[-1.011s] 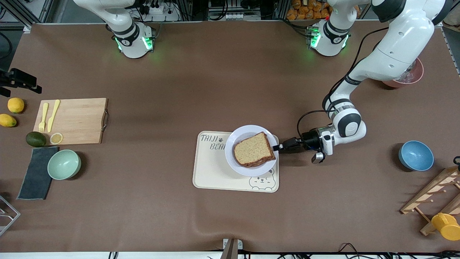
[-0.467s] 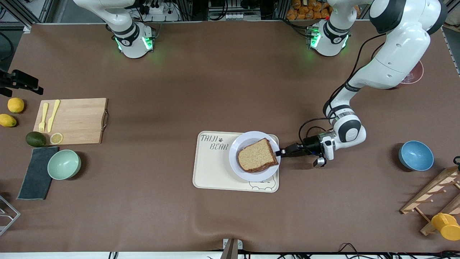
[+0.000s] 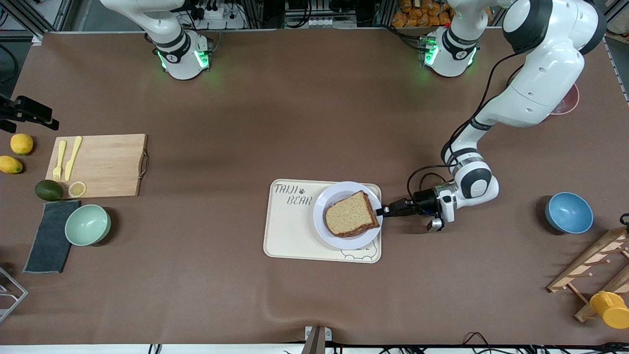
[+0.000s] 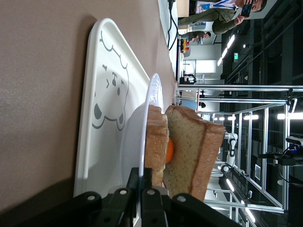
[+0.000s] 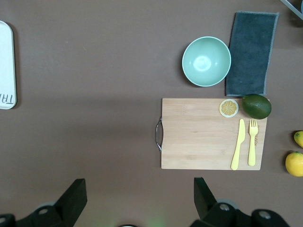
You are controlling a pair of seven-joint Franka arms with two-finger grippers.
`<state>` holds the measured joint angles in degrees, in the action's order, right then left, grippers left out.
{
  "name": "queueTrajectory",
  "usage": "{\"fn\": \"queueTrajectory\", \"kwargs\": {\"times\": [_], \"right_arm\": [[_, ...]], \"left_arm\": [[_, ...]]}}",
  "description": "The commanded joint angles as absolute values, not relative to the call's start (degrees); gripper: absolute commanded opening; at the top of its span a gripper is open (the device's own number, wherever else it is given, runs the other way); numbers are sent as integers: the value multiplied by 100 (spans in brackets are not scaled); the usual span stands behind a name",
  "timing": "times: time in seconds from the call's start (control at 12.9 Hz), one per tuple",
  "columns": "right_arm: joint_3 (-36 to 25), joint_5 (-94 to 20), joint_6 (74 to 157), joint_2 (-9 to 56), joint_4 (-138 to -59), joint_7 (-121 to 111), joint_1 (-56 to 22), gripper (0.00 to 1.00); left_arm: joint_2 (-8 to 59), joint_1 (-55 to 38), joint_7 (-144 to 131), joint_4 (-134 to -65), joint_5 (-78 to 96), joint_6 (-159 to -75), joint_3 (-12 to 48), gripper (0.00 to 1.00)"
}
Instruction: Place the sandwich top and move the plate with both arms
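Near the middle of the brown counter (image 3: 304, 123), toward the front camera, the cream bear tray (image 3: 290, 231) carries the plate (image 3: 327, 231), which sits over the tray's end toward the left arm. On the plate lies the sandwich top (image 3: 350, 214), stacked over a lower slice; the left wrist view shows an orange yolk (image 4: 169, 150) peeking between the two slices. The left pincer (image 3: 379, 211) reaches in low from the left arm's end of the counter and is clamped tight on the plate's rim, its black fingers (image 4: 142, 189) pinching the thin edge just beside the bread. The right pincer (image 5: 139, 201) hangs high near its own base, its fingers spread wide and holding nothing, and its arm waits. Below it lie a wooden cutting board (image 5: 203, 135) bearing a yellow knife (image 5: 238, 144) and fork (image 5: 252, 142), with a lemon slice (image 5: 229, 107) and an avocado (image 5: 256, 106) at the board's edge, and a green bowl (image 5: 206, 61) beside a dark cloth (image 5: 251, 52). A blue bowl (image 3: 568, 212) stands toward the left arm's end.
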<state>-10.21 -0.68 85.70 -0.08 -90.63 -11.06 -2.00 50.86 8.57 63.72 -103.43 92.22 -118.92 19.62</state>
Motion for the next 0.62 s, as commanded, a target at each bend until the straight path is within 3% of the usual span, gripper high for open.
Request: {"fn": "queueTrajectory", "kwargs": {"times": [0.0,0.47,0.54], "right_arm": [[-1020,-35,8561,9,-8991,-993,-220,100],[-1028,-26,8561,9,-9000,-993,-202,100],[-1028,-18,8561,17,-9009,-993,-202,100]], "left_arm": [[5387,765,6381,-10187,9141,-11821,1951,0],[5546,677,6486,-10046,9132,-11856,1881,0],[5546,677,6486,-10046,9123,-11891,1872,36]]}}
